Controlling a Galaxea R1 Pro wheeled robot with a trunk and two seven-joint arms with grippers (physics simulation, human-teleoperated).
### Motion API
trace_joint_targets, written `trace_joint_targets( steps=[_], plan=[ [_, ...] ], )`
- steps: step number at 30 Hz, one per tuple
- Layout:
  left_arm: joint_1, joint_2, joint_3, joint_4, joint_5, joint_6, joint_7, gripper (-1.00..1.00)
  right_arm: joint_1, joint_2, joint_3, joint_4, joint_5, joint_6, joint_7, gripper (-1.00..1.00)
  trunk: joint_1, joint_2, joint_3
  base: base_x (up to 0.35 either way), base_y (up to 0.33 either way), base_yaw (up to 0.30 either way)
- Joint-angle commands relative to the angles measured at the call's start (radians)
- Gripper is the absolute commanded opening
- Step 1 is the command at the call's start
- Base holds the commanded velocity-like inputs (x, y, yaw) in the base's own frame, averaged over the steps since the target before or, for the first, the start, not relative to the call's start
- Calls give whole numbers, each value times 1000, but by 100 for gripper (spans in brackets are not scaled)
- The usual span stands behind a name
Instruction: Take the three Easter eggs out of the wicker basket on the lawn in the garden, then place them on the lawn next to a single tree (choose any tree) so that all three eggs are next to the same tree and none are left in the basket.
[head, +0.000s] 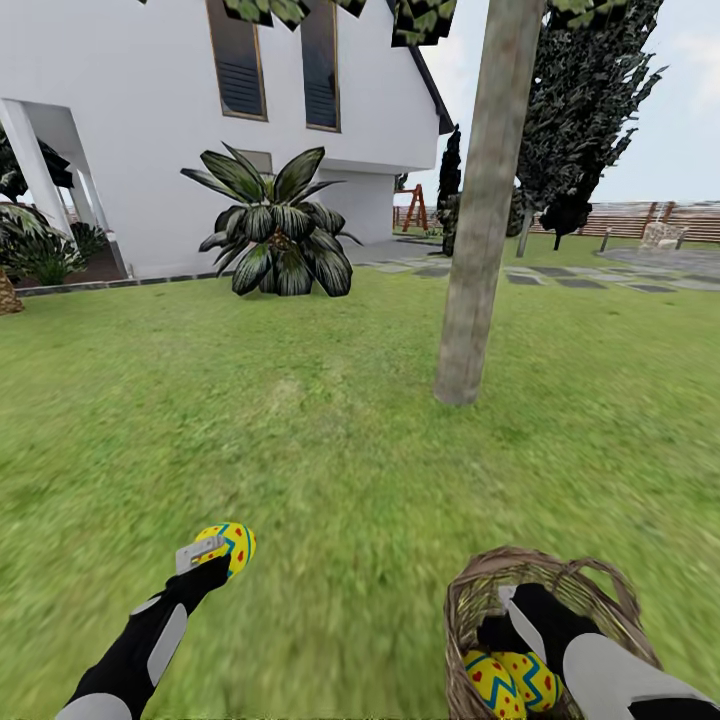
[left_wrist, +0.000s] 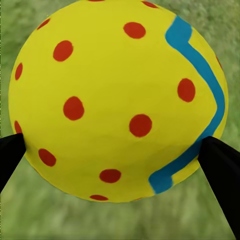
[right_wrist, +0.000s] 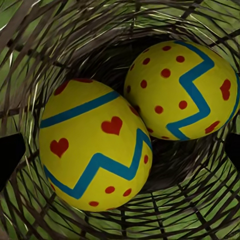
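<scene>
We hold one Easter egg (head: 229, 546) in our left gripper (head: 212, 560), out over the lawn (head: 330, 470) at the lower left of the head view, well apart from the wicker basket (head: 470, 600); in the left wrist view the egg (left_wrist: 117, 100) sits between the two black fingers (left_wrist: 222, 170), which are clamped on its sides, yellow shell with red dots and a blue zigzag facing the camera. Our right gripper (head: 505, 620) reaches down into the basket at the lower right of the head view, with our arm passing over the rim and in front of the loop handle (head: 590, 575). Inside lie the two other eggs (head: 510, 682), touching each other on the woven bottom. The right wrist view shows the nearer egg (right_wrist: 95, 145) with red hearts and a blue zigzag, and the farther egg (right_wrist: 182, 90) just beside it against the wicker wall (right_wrist: 45, 45). The dark fingers (right_wrist: 10, 155) show at both edges of that view, spread apart with nothing between them but the eggs below. The tree (head: 485, 200) stands ahead on the grass, its grey-brown trunk leaning slightly, well apart from the basket and from the held egg. Behind it are a palm-like plant (head: 275, 230), the white house (head: 150, 110), a dark conifer (head: 585, 100) and a wooden fence (head: 650, 222)
</scene>
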Motion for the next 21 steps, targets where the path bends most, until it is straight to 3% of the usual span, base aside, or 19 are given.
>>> trace_joint_targets(
  steps=[1, 6, 9, 11, 15, 21],
  plan=[
    [0, -1, 4, -1, 9, 7, -6, -100, 0, -1, 8, -2, -6, 5, 1, 100, 4, -8, -4, 0, 0, 0],
    [0, 3, 4, -6, 9, 6, -5, -100, 0, 2, 9, -2, -6, 5, 1, 100, 19, -36, -21, 0, 0, 0],
    [0, 37, 16, -77, 14, 3, 2, -100, 0, 3, 12, -2, -4, 3, 1, 100, 21, -37, -32, 0, 0, 0],
    [0, 43, 20, -97, 17, 3, 4, -100, 0, 4, 12, -2, -2, 3, 1, 100, 22, -37, -40, 0, 0, 0],
    [0, 43, 44, -104, 18, 3, 5, -100, 0, 4, 12, -2, -2, 2, 1, 100, 24, -38, -55, 0, 0, 0],
    [0, 39, 44, -101, 16, 3, 5, -100, 0, 4, 13, -2, 0, 2, 1, 100, 26, -39, -79, 0, 0, 0]
  ],
)
